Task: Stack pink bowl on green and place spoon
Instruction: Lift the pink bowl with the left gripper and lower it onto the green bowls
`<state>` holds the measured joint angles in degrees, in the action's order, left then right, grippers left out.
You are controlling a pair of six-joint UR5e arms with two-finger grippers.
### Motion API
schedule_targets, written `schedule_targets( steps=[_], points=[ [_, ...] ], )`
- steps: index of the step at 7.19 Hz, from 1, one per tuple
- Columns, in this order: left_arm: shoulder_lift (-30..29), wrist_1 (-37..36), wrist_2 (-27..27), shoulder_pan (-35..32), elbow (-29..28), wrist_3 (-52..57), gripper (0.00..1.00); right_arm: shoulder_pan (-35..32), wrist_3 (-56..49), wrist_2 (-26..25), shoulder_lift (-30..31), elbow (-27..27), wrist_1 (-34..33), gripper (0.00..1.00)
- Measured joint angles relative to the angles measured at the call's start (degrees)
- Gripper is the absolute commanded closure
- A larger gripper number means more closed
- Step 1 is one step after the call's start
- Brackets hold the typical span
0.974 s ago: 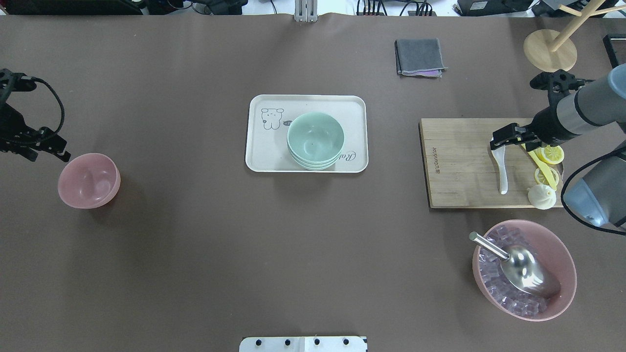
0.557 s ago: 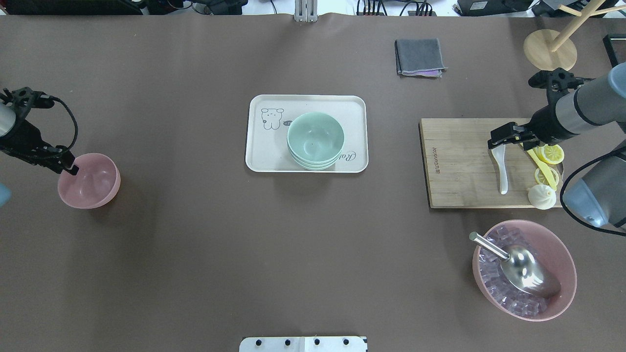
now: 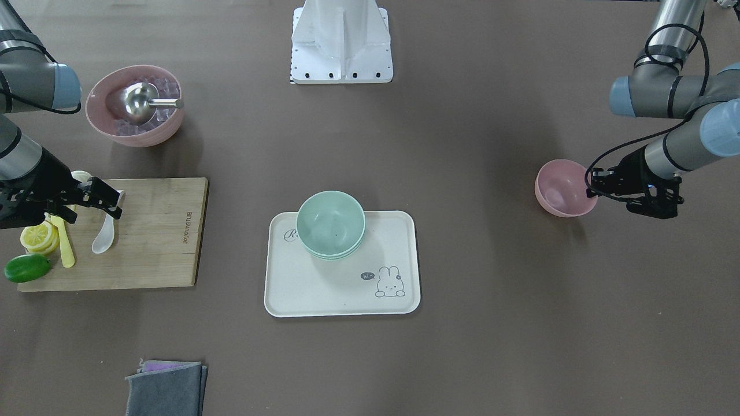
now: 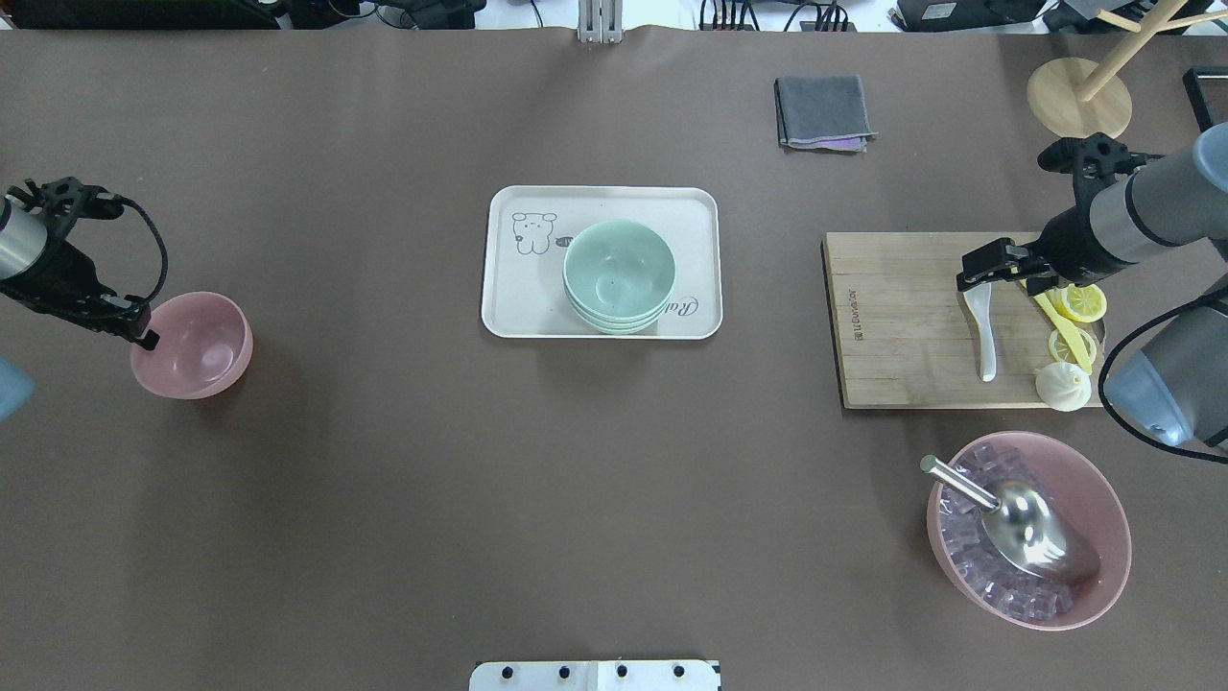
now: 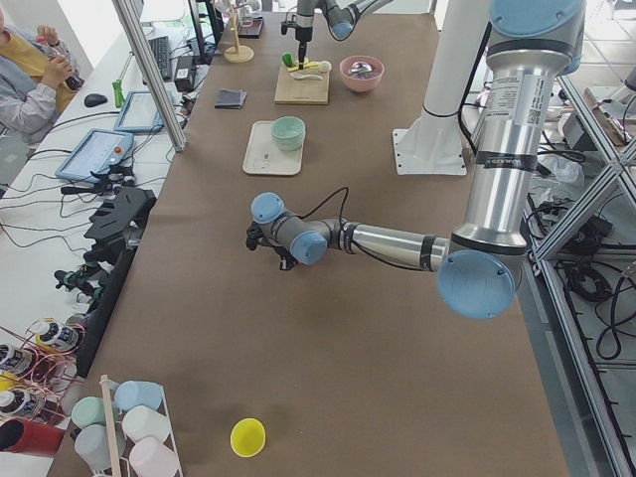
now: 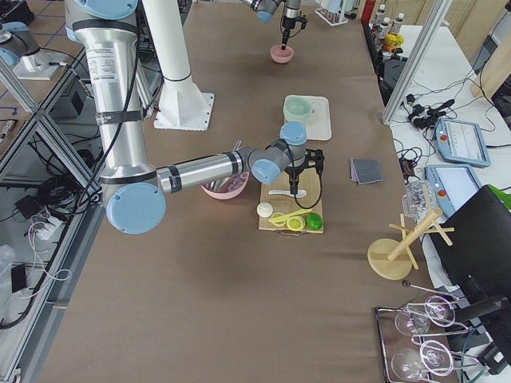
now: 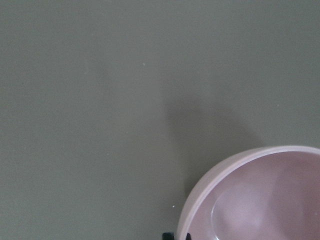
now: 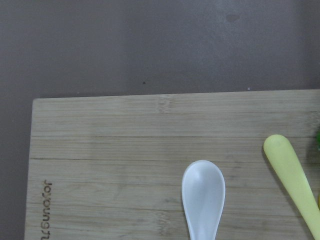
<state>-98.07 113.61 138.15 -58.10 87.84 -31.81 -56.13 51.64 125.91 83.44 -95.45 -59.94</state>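
The small pink bowl (image 4: 197,347) is at the table's left. My left gripper (image 4: 144,331) is shut on its left rim, and it still rests on the table. It also shows in the front view (image 3: 561,188) and in the left wrist view (image 7: 260,200). A stack of green bowls (image 4: 619,274) stands on the white tray (image 4: 518,317) at the centre. The white spoon (image 4: 985,336) lies on the cutting board (image 4: 892,326). My right gripper (image 4: 969,278) hovers over the spoon, open and empty. The spoon's bowl end shows in the right wrist view (image 8: 202,192).
Lemon slices (image 4: 1079,302), a yellow spoon (image 8: 292,175) and a white bun (image 4: 1062,386) lie on the board's right side. A large pink bowl (image 4: 1103,499) with ice and a metal scoop (image 4: 1031,523) stands near right. A grey cloth (image 4: 823,110) and a wooden stand (image 4: 1079,96) are at the back.
My left gripper came down onto the pink bowl's rim and took hold of it. The bowl then shifted a little to the right. My right gripper barely moved.
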Motion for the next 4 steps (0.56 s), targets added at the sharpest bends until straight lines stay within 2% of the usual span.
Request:
schedule_targets(
  steps=[2, 4],
  points=[
    [-5.83, -2.24, 0.11, 0.50, 4.82, -10.08, 1.00, 0.60, 0.62, -0.62, 0.01, -0.06, 0.00, 0.00],
    [-14.82, -3.25, 0.66, 3.76, 6.20, -21.73, 1.00, 2.74, 1.90, -2.78, 0.09, 0.28, -0.02, 0.02]
  ],
)
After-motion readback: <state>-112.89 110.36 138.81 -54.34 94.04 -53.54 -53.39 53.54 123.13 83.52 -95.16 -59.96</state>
